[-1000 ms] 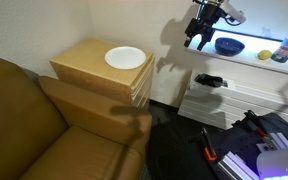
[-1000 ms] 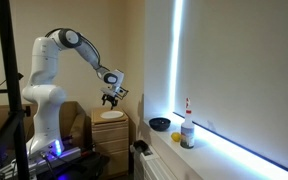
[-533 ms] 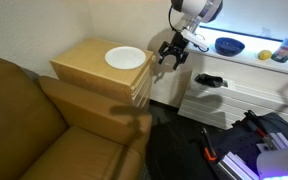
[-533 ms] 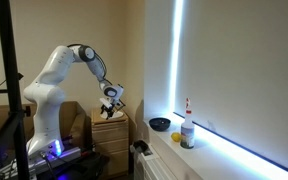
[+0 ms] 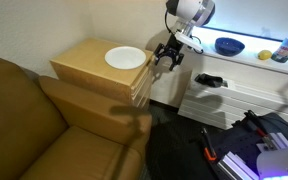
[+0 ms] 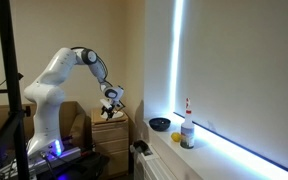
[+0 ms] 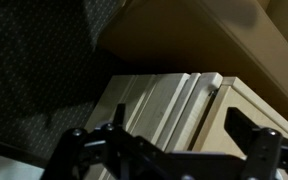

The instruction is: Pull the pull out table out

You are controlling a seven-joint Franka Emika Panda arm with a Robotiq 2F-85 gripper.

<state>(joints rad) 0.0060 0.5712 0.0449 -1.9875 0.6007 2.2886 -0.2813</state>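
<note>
Pull out table [image 5: 141,89] sits tucked into the bench [image 5: 84,65], flush with the side that faces the hand [image 5: 166,57]. We see only its thin, pale edge strip, flat and straight. In the wrist view that strip [image 7: 189,100] lies among several parallel light wood bands. They run on a slant from lower left to upper right, so its long axis follows the bench's edge. We can't tell exactly where the board ends among them.

The bench is a boxy block of smooth tan wood. On top we count one round white plate [image 5: 124,57], glossy and shallow, near the edge on the hand's side.

The hand hangs just off that edge, beside the corner nearest the plate, apart from the wood. Its two dark metal fingers [image 7: 84,140] are spread wide and grip nothing. In an exterior view the hand [image 6: 110,100] hovers just in front of the bench.
</note>
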